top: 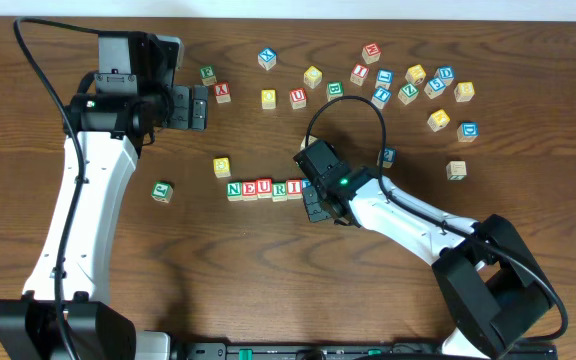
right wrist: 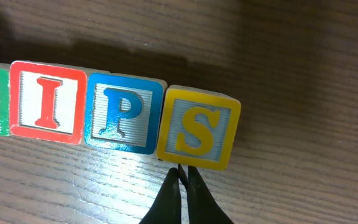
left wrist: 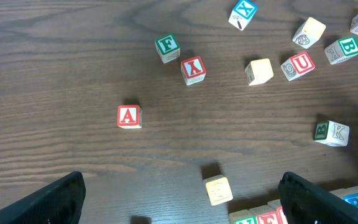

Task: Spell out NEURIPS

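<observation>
NEURIPS row of small wooden letter cubes (top: 268,188) lies mid-tabletop (top: 268,280); right pincer (right wrist: 182,171), tips together, sits at six o'clock of the yellow S cube (right wrist: 197,127). Left pincer (top: 200,107) gapes. Likely light, rigid; grip opposite flat faces.

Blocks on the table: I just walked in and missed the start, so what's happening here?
The robot is spelling NEURIPS with letter blocks. The row reads N, E, U, R, I, P, S, with the S slightly crooked at the end. The right end effector is shut, its tips right at the S's edge, apparently nudging it straight. The left end effector hangs open over spare blocks, holding nothing.
</observation>
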